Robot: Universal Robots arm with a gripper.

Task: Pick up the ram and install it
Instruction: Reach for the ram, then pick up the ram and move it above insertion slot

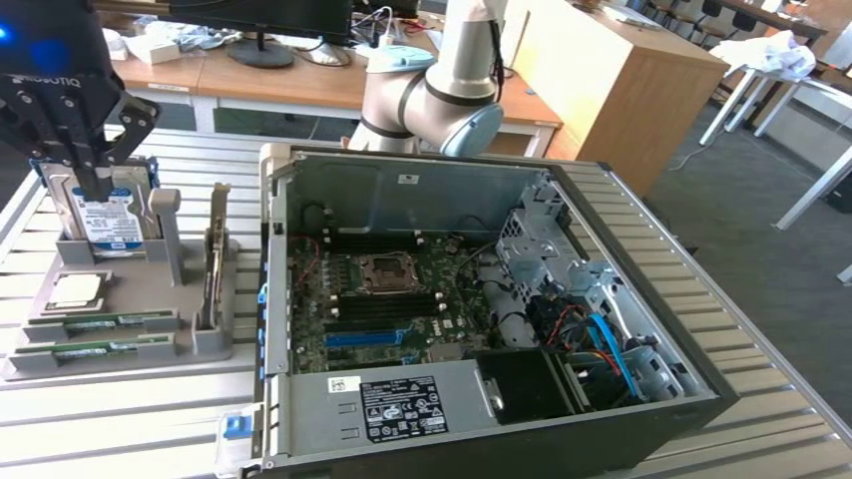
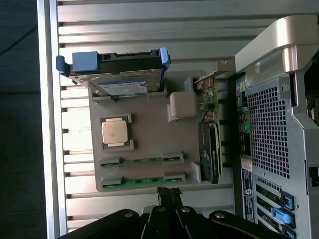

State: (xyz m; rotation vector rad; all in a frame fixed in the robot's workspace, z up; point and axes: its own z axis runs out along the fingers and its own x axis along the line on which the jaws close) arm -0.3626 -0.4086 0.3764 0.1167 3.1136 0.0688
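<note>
As seen from outside, black two-finger pincer (image 1: 98, 188) raised over a flat grey plastic holder tray (image 1: 134, 367), fingers pressed together, gripping nothing, tips in front of a boxy silver hard drive (image 1: 114, 225) with blue-white label. From the wrist, pincer (image 2: 169, 191) closed, tips over the tray (image 2: 149, 142) edge beside the ram slots. Thin green circuit-board outer ram stick (image 1: 94, 348) (image 2: 142, 180) standing on its long side in the edge slot. Matching inner ram stick (image 1: 107, 320) (image 2: 142, 161) standing on its long side in the parallel slot just beside it, neither touched. Square silver processor chip (image 1: 76, 289) (image 2: 115, 132) lying flat between ram slots and hard drive (image 2: 124, 82), the latter standing on edge in blue side rails at the tray's far end. Green expansion card with black cooler (image 1: 213, 259) (image 2: 209, 149) upright along the tray side nearest the open dark computer case (image 1: 399, 195) (image 2: 269, 129), at the exterior view's right. Green motherboard (image 1: 386, 299) inside. All on a slatted metal table (image 1: 134, 429) (image 2: 149, 30). Grey robot arm (image 1: 440, 100) behind the case.
</note>
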